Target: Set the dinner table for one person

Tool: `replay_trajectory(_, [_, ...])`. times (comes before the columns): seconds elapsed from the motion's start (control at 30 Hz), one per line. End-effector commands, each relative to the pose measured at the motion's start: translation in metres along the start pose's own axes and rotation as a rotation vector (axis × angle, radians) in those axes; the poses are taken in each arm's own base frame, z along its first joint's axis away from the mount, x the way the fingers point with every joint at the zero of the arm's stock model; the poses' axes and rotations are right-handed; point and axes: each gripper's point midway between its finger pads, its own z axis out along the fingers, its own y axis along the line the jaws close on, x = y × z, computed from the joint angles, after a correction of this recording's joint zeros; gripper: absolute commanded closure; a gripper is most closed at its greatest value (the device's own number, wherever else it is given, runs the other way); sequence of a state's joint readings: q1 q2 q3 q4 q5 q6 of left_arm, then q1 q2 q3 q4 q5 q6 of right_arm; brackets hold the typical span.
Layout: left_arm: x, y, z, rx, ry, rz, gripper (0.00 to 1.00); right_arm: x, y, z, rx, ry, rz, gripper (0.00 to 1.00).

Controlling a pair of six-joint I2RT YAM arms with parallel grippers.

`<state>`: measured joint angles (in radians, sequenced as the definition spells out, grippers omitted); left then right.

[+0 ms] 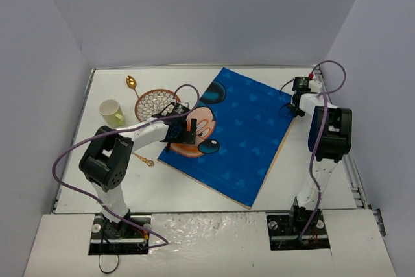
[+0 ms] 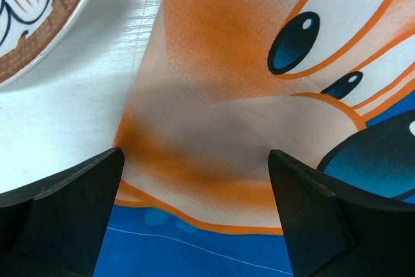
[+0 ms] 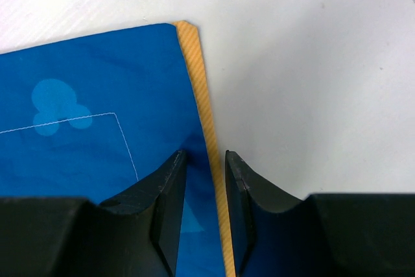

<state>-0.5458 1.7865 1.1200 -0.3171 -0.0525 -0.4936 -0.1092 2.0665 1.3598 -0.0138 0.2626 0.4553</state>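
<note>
Dinner table (image 1: 181, 192) lies flat and level inside the walled enclosure; long axis runs left to right across the top view, short ends toward the side walls, near long edge at the arm bases; blue mouse placemat (image 1: 253, 134) lies on it skewed, corner-on; left gripper (image 2: 196, 160) spread wide, holding nothing, low over the mat's orange face, patterned plate (image 1: 152, 103) just beside; right gripper (image 3: 206, 157) narrowed to a slit astride the mat's yellow hem (image 3: 198, 76) near a corner; cannot tell whether it pinches the cloth.
</note>
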Motion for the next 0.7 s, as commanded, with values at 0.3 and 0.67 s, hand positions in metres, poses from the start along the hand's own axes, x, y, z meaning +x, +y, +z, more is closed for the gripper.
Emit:
replay_trajectory(0.3, [-0.060, -0.012, -0.069, 0.085, -0.193, -0.046, 0.05, -0.028, -0.016, -0.054, 0.003, -0.032, 0.003, 0.64])
replay_trajectory(0.67, [-0.011, -0.012, -0.062, 0.108, -0.088, -0.219, 0.09, -0.010, 0.040, -0.096, -0.191, -0.011, -0.021, 0.60])
